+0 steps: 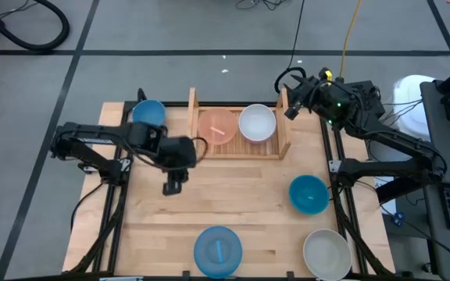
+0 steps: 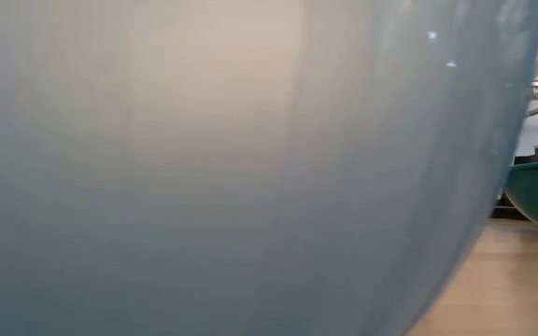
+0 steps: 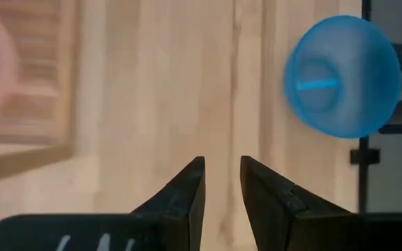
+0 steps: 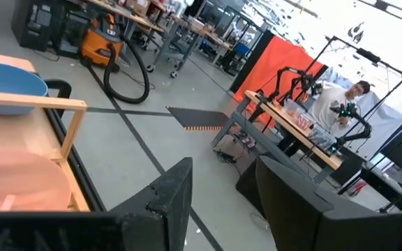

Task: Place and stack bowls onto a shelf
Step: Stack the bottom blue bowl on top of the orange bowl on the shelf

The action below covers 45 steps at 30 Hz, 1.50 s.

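The shelf [image 1: 282,125] stands at the far middle of the table and already holds a pink bowl [image 1: 216,126] and a white bowl [image 1: 257,122], side by side. The left gripper [image 1: 173,186] hangs over bare wood just near of the shelf, its fingers [image 3: 183,202] a little apart and holding nothing, probably ready for the next bowl. The light blue bowl [image 1: 218,250] at the near edge looks the closest one. The right gripper [image 1: 294,108] waits beside the shelf's right board, slightly spread, empty.
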{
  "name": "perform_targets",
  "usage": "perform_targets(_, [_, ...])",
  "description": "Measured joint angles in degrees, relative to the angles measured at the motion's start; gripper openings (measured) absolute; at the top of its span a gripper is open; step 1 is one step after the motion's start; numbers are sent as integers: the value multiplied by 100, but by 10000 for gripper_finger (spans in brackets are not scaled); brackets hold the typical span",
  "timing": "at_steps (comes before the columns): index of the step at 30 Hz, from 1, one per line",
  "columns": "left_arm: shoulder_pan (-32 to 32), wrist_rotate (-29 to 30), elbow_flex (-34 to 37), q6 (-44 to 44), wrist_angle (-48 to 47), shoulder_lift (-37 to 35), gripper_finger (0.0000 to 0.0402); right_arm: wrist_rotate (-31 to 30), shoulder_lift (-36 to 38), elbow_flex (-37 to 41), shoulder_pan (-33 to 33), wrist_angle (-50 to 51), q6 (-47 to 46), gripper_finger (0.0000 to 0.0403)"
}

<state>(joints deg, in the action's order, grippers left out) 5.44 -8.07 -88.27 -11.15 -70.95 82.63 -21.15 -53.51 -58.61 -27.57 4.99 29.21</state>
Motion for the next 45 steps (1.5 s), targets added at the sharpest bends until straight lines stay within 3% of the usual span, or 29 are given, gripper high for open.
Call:
perform_targets(6, [539,71,788,-1295,1554,-13,95,20,172,0,165,5,197,153])
perform_targets(11, [1062,601,1395,-2122,2604,-17,95,20,313,-2,277,9,365,153])
perform_targets(17, [1676,1512,1864,-3158,2852,-11,95,24,419,-2,349,4,636,153])
perform_targets(21, [2009,1701,1915,-3662,2914,175,95,26,448,-4,349,4,640,153])
perform_targets(34, [2628,1559,1889,-4179,3974,1429,95,31,458,-4,360,44,663,153])
perform_targets(45, [2711,1514,1886,-4181,4195,1765,95,31,488,-4,364,157,789,153])
